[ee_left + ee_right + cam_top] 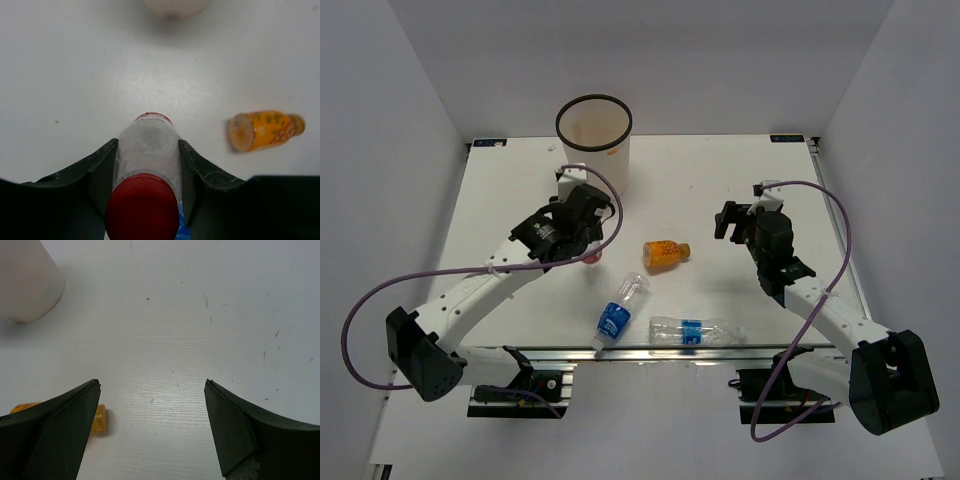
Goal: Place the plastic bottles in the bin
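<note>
- Grasping a red-cap bottle [147,172] between the fingers of the left gripper [148,144], jaws clenched on both sides of its clear body, red cap at the wrist end.
- Holding it over the left half of the table [520,180], between the bin [603,162] and the near edge; cannot tell whether it touches the surface.
- At the far edge, left of its middle: the bin, upright, mouth open upward.
- Near the table centre: an orange bottle [666,253], lying on its side, apart from both grippers.
- Close to the near edge, about its middle: one blue-label bottle [620,313], lying slanted.
- Just to the right of it, lying along the same edge: a second blue-label bottle [692,330], not touching the first.
- Over the right half, hanging above bare surface: the right gripper [152,382], jaws released and spread wide, grasping nothing.
- At the left lower corner of the right wrist view, partly hidden behind the left finger: the end of the orange bottle.
</note>
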You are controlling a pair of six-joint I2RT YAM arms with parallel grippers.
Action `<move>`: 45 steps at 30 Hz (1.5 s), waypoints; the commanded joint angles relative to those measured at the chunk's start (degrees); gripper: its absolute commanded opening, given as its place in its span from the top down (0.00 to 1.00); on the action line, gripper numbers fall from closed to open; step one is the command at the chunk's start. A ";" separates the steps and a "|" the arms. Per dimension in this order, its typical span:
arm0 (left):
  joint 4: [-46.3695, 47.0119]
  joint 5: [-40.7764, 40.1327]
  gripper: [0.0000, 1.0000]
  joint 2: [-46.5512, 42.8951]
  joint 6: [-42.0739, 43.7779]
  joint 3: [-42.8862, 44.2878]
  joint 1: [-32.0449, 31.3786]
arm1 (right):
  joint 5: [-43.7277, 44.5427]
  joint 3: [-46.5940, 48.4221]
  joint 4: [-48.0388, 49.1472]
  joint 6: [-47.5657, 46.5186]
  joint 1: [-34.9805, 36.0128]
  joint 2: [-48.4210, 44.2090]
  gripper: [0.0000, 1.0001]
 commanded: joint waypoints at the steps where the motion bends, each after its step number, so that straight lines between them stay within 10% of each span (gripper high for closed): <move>1: 4.52 -8.40 1.00 -0.54 3.68 8.94 -0.30 | 0.88 -0.46 1.61 -0.74 -0.36 -1.34 0.11; 15: 29.22 -16.68 1.00 10.43 29.08 33.13 1.89 | 1.58 0.07 1.35 -1.71 -0.45 0.41 0.11; 23: 17.63 -1.66 1.00 28.97 23.37 56.84 15.34 | 2.28 0.07 0.91 -2.15 -0.62 0.76 0.11; 36: 21.23 14.35 0.99 36.02 20.13 53.45 24.04 | 2.99 0.07 -0.50 -3.02 -0.71 0.06 0.11; 45: 19.29 13.55 0.40 39.71 19.07 52.21 25.10 | -0.86 1.74 -5.93 -4.16 -0.71 -1.25 0.10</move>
